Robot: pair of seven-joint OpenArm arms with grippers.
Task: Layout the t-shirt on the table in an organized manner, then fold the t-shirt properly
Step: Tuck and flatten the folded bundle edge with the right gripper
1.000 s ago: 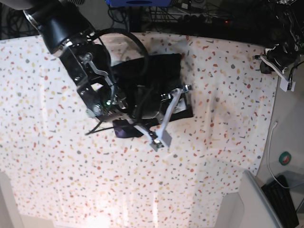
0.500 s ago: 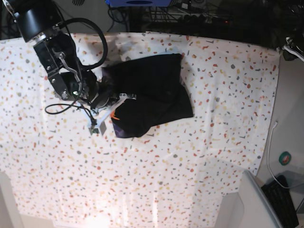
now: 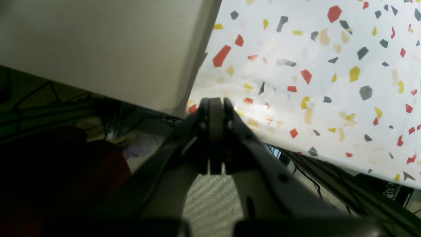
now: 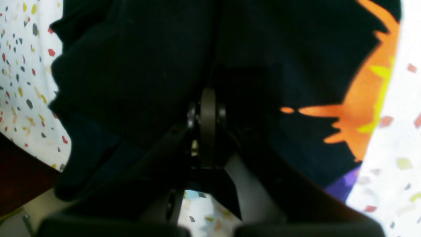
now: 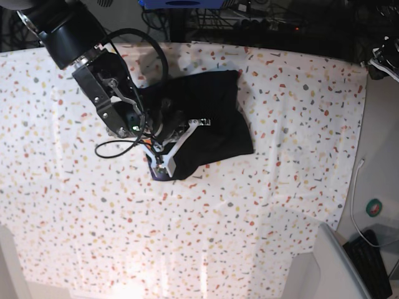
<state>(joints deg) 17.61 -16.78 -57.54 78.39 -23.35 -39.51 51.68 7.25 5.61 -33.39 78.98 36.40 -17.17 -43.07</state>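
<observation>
The black t-shirt point(image 5: 215, 112) lies bunched up in the far middle of the speckled table point(image 5: 280, 205). My right gripper point(image 5: 167, 163) hangs over the shirt's near-left edge, shut, with the cloth pinched between its fingers. In the right wrist view the shut right gripper point(image 4: 208, 98) points at the dark t-shirt point(image 4: 131, 65), with the orange print point(image 4: 361, 108) and a purple patch point(image 4: 342, 184) to its right. My left gripper point(image 3: 215, 105) is shut and empty, off the table's point(image 3: 329, 82) edge above the floor.
Cables and dark equipment point(image 5: 262, 22) line the table's far edge. A grey bin point(image 5: 336, 268), a white cable point(image 5: 353, 199) and a black keyboard-like object point(image 5: 374, 255) sit off the right side. A pale grey panel point(image 3: 98, 49) stands beside the left gripper.
The right gripper was open over the shirt, swung out to the left, and has come back over the shirt's near-left edge and shut. The left arm withdrew past the far right corner.
</observation>
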